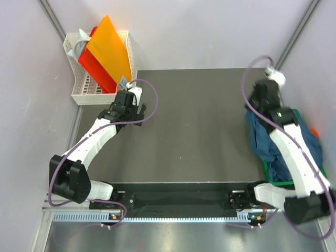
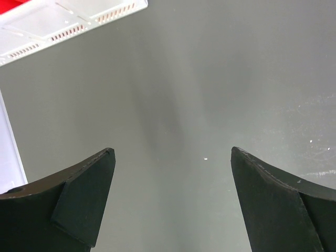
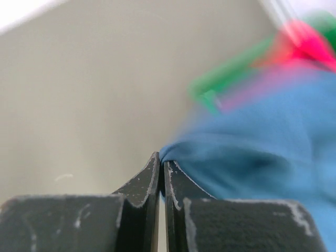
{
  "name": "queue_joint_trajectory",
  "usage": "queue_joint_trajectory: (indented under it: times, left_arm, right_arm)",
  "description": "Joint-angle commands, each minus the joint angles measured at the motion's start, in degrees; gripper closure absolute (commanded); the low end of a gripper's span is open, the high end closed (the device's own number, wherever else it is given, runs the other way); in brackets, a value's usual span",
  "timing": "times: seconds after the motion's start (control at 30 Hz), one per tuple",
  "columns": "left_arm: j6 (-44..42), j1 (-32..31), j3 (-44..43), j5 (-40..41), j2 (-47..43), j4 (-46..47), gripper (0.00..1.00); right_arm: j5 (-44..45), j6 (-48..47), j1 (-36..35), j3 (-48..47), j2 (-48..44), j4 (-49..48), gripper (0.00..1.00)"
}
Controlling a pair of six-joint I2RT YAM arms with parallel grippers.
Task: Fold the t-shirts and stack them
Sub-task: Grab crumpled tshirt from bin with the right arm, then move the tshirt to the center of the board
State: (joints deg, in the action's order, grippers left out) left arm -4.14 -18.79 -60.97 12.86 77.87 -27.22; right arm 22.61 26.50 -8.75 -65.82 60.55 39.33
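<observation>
A dark teal-blue t-shirt (image 1: 261, 137) lies crumpled at the table's right edge, spilling out of the green tray (image 1: 281, 182). My right gripper (image 1: 253, 106) is at the shirt's far end. In the right wrist view its jaws (image 3: 161, 161) are shut on a fold of the blue t-shirt (image 3: 262, 163). Behind it I see a blur of pink cloth (image 3: 310, 42) by the green tray's rim (image 3: 226, 79). An orange bit of cloth (image 1: 314, 131) peeks out of the tray. My left gripper (image 1: 131, 107) hovers open over bare table at the far left, its jaws (image 2: 172, 157) holding nothing.
A white slotted basket (image 1: 86, 94) stands at the back left, just beyond my left gripper, with flat orange (image 1: 110, 44) and red (image 1: 94, 71) pieces leaning in it. Its corner (image 2: 68, 21) shows in the left wrist view. The dark table (image 1: 199, 126) stretches between the arms.
</observation>
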Motion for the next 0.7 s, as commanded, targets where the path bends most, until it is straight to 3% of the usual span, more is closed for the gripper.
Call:
queue_joint_trajectory:
  times: [0.0,0.3,0.37,0.67]
  left_arm:
    - [0.8,0.24,-3.8,-0.47,-0.61,-0.46,0.05]
    - [-0.78,0.33,-6.62,-0.38,-4.03,-2.48,0.05]
    - [-1.66,0.42,-6.79,0.23,-5.52,-2.48,0.05]
    - [-2.36,0.5,-5.83,0.76,-9.92,-4.42,0.04]
  right_arm:
    - [4.27,-5.83,-16.1,-22.29,11.75,-2.16,1.0]
    - [9.56,-16.55,-32.98,-77.98,43.13,10.49,1.0]
    - [10.0,-18.14,-35.7,-80.95,46.84,9.81,1.0]
    - [3.67,-20.42,-40.55,-74.72,44.74,2.86,1.0]
